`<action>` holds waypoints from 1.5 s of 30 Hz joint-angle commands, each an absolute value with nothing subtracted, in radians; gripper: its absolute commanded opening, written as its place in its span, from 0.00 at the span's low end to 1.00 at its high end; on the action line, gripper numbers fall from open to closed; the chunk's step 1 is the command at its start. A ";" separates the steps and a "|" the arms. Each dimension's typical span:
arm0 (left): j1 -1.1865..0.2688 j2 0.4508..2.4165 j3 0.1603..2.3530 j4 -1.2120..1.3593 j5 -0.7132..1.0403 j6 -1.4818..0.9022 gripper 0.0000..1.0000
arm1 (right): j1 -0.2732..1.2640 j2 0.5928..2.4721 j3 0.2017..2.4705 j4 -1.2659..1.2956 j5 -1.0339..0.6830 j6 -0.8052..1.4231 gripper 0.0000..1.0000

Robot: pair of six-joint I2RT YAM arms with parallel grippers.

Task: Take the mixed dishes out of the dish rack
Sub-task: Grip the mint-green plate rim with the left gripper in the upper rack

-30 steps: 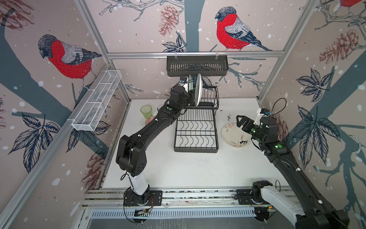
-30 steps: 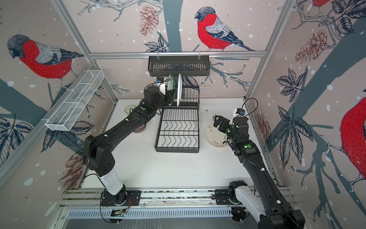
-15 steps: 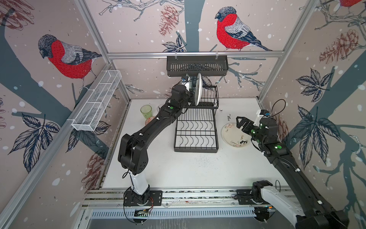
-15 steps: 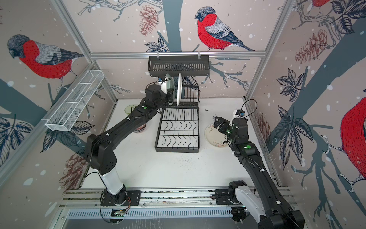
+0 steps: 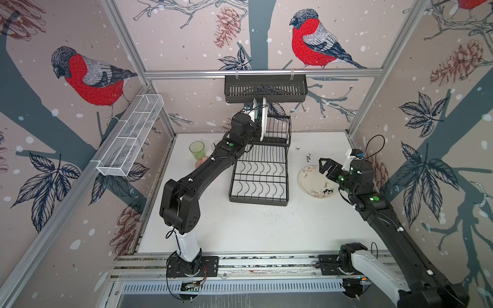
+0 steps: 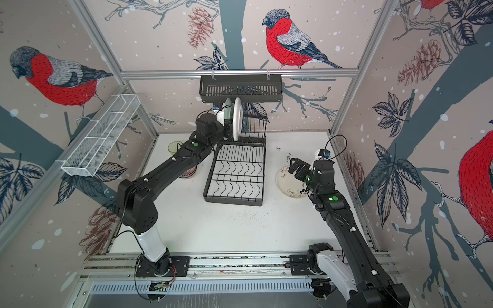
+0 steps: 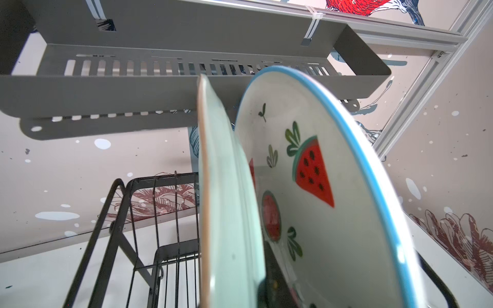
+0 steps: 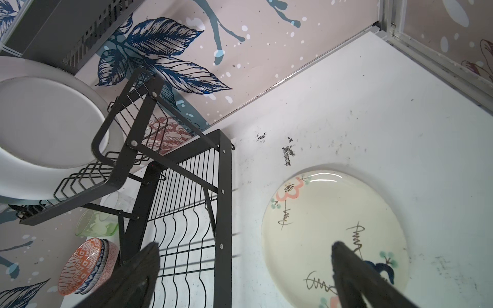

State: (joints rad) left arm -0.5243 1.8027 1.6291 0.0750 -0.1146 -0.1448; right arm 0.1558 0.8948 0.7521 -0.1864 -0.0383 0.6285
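The black wire dish rack [image 5: 260, 203] has two stepped tiers and stands at the centre back of the white desk [image 5: 240, 229], with its long axis running front to back. The raised slotted tier at the rear holds two round glazed plates on edge, their faces pointing sideways.

In my left wrist view the pale mint plate [image 7: 226, 213] shows edge-on and upright. The white plate with red watermelon slices and a blue rim [image 7: 320, 213] leans away from it.

My left tool [image 5: 254, 129] is at these plates. One dark finger [image 7: 274, 280] lies between them, against the watermelon face — whether the tool pinches that plate I cannot tell.

My right tool [image 8: 245, 246] is spread wide above the cream round plate with pink flower and dark scribbles [image 8: 333, 232]. That plate lies flat on the desk, just right of the rack.

A translucent green tumbler [image 5: 197, 150] stands upright on the desk — left of the rack.
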 commanded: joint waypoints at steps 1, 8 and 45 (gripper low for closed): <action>-0.522 1.811 1.644 0.118 -0.135 -0.114 0.00 | 0.153 0.890 0.748 -0.171 -0.030 0.628 1.00; -0.522 1.815 1.652 0.118 -0.126 -0.121 0.00 | 0.148 0.887 0.745 -0.170 -0.031 0.630 1.00; -0.520 1.522 1.440 0.310 -0.229 -0.112 0.00 | 0.128 0.933 0.792 -0.208 -0.090 0.626 1.00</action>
